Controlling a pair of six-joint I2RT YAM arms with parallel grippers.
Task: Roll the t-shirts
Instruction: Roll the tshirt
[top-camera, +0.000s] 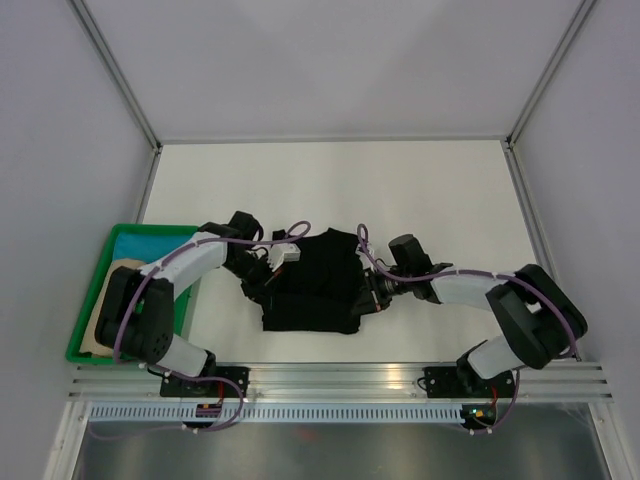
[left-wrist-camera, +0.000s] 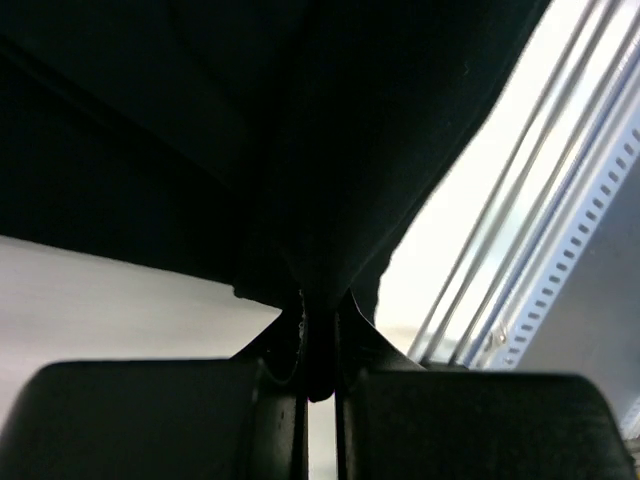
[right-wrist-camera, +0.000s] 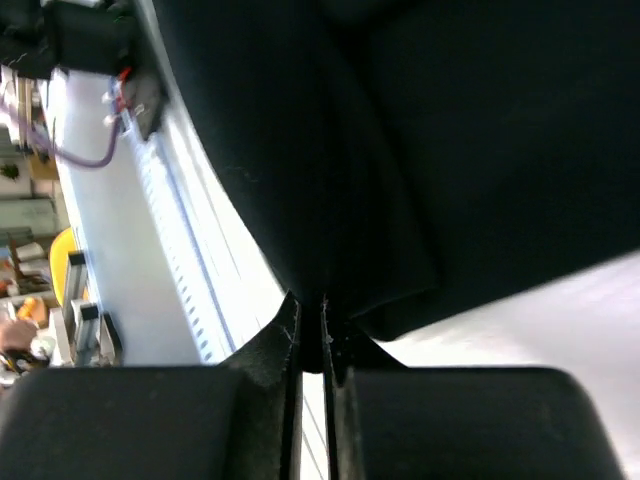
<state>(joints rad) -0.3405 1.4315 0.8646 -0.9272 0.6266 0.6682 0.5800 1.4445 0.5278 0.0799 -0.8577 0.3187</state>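
Observation:
A black t-shirt (top-camera: 312, 285) lies bunched on the white table between my two arms, near the front edge. My left gripper (top-camera: 262, 289) is at its left edge and is shut on a fold of the black cloth (left-wrist-camera: 330, 150), which fills most of the left wrist view. At the shirt's right edge my right gripper (top-camera: 366, 293) is likewise shut on a pinch of the cloth (right-wrist-camera: 430, 140). In both wrist views the cloth hangs from between the fingertips, with the gripper (left-wrist-camera: 320, 318) and the gripper (right-wrist-camera: 322, 312) closed tight round it.
A green tray (top-camera: 88, 300) with blue and tan cloth in it stands at the left edge of the table. Metal rails (top-camera: 340, 380) run along the front edge, close in front of the shirt. White walls enclose the table (top-camera: 330, 190) at back and sides.

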